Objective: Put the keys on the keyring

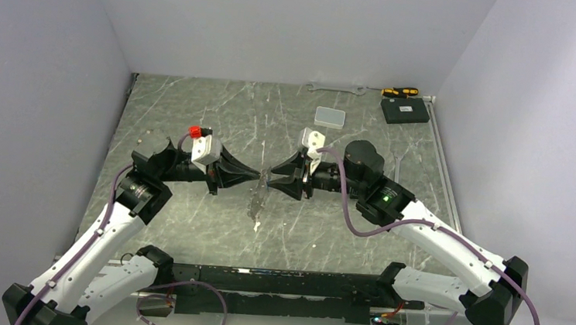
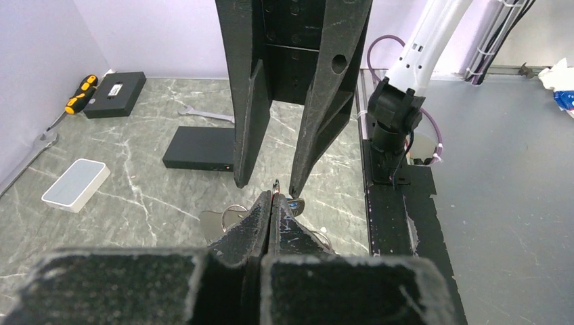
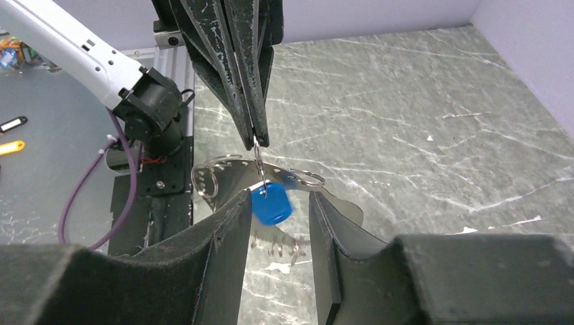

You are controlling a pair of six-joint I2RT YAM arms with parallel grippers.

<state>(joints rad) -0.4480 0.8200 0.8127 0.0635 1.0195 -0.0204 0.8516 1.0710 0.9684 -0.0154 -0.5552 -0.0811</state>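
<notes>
Right wrist view: one blue key [image 3: 271, 205] hangs blurred from the keyring [image 3: 259, 159], whose thin silvery loop is pinched in the clenched left end effector [image 3: 257, 141]. The right end effector [image 3: 279, 196] is released, its two fingers flanking the key above mid-desk [image 1: 196, 109]. One clear box [image 1: 330, 117] and one wrench [image 1: 337, 89] lie near the far edge, well apart from both.

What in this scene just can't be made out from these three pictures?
- Blue key: blurred in the right wrist view, too small in the top view.
- What the shut left gripper pinches: mostly hidden by its own fingers in the left wrist view.
</notes>
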